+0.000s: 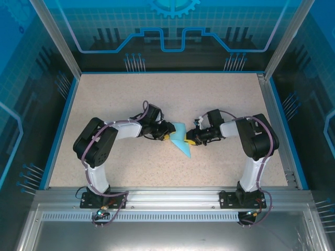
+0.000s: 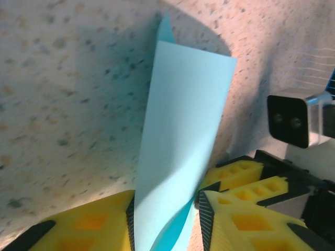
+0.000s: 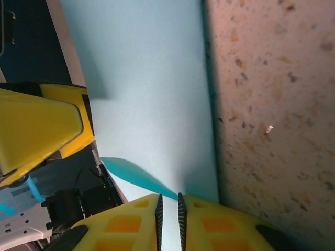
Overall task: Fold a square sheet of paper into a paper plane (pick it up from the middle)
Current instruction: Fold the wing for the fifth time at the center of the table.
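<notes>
Found the light-blue paper point(image 1: 181, 142) near the middle of the speckled table point(image 1: 120, 99), folded over into a pointed shape and lodged between two grippers facing each other. Saw the left gripper point(image 1: 168, 137) touching its left side and the right gripper point(image 1: 191, 140) touching its right side, with the paper's point reaching toward the near edge, past both. From the left wrist, saw the paper point(image 2: 178, 141) rising as a tall folded strip out of the gap in the left gripper point(image 2: 165, 209), between yellow fingers point(image 2: 89, 227), filling that gap from pad to pad, a darker turquoise underside curling at the bottom. Could not tell there whether pinched or merely resting, jaws standing apart by the width of the strip. Noted the right gripper's fingers point(image 2: 238, 170) just beside the paper's right edge. From the right wrist, saw the right gripper point(image 3: 168, 209) clenched on the paper point(image 3: 152, 94), pads almost meeting with only the thin sheet between, and the sheet spreading away beside bare table point(image 3: 272, 104) toward the left gripper's yellow finger point(image 3: 36, 130).
</notes>
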`<state>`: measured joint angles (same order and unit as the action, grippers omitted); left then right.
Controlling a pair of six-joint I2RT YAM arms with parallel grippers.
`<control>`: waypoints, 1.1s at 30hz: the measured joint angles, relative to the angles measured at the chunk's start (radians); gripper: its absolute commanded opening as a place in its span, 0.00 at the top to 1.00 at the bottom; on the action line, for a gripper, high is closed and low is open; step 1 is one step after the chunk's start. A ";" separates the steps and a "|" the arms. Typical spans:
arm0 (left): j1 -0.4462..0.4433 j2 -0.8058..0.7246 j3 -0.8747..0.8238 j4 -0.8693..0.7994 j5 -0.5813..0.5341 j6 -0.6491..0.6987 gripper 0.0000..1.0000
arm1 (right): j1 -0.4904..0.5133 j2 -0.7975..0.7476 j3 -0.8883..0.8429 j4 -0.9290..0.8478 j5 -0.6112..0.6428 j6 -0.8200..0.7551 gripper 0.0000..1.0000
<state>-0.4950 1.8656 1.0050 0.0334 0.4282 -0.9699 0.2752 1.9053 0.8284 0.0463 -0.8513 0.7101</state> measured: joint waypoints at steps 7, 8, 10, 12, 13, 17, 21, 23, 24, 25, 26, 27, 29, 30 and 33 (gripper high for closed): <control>0.000 0.030 0.034 0.002 0.011 0.005 0.83 | 0.000 0.000 0.005 -0.006 -0.006 -0.001 0.77; 0.000 0.031 0.036 0.002 0.011 0.005 0.85 | 0.000 0.000 0.008 -0.010 -0.007 -0.003 0.75; 0.000 0.031 0.039 0.001 0.011 0.008 0.88 | 0.000 -0.007 0.011 -0.019 -0.006 -0.004 0.70; 0.000 0.031 0.042 0.002 0.011 0.009 0.92 | 0.004 -0.023 0.011 -0.027 0.008 -0.005 0.67; 0.000 0.031 0.043 0.001 0.011 0.008 0.93 | 0.006 -0.037 0.011 -0.039 0.035 -0.008 0.65; 0.000 0.031 0.047 0.003 0.011 0.007 0.96 | 0.006 -0.137 0.014 -0.127 0.181 -0.034 0.56; 0.000 0.026 0.047 0.003 0.006 0.005 0.97 | 0.039 -0.309 0.020 -0.229 0.349 -0.085 0.51; 0.000 0.019 0.047 0.003 -0.001 0.001 0.97 | 0.084 -0.390 0.027 -0.272 0.451 -0.118 0.50; 0.000 0.014 0.047 0.003 -0.005 0.000 0.97 | 0.127 -0.431 0.032 -0.295 0.521 -0.138 0.50; 0.000 0.009 0.047 0.003 -0.007 0.000 0.97 | 0.176 -0.461 0.035 -0.311 0.587 -0.155 0.50; 0.000 0.004 0.047 0.003 -0.009 -0.001 0.97 | 0.225 -0.479 0.038 -0.326 0.642 -0.170 0.50; 0.000 -0.002 0.047 0.005 -0.011 -0.001 0.97 | 0.289 -0.492 0.040 -0.340 0.711 -0.184 0.51; 0.001 -0.008 0.047 0.010 -0.012 -0.001 0.97 | 0.399 -0.489 0.052 -0.374 0.837 -0.196 0.51; 0.002 -0.009 0.047 0.013 -0.012 -0.001 0.97 | 0.463 -0.476 0.063 -0.398 0.919 -0.196 0.50; 0.003 -0.009 0.044 0.018 -0.012 -0.001 0.97 | 0.605 -0.428 0.088 -0.439 1.105 -0.195 0.51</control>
<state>-0.4915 1.8565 1.0489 0.0517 0.4164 -0.9707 0.8803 1.4773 0.9165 -0.3923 0.2539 0.5148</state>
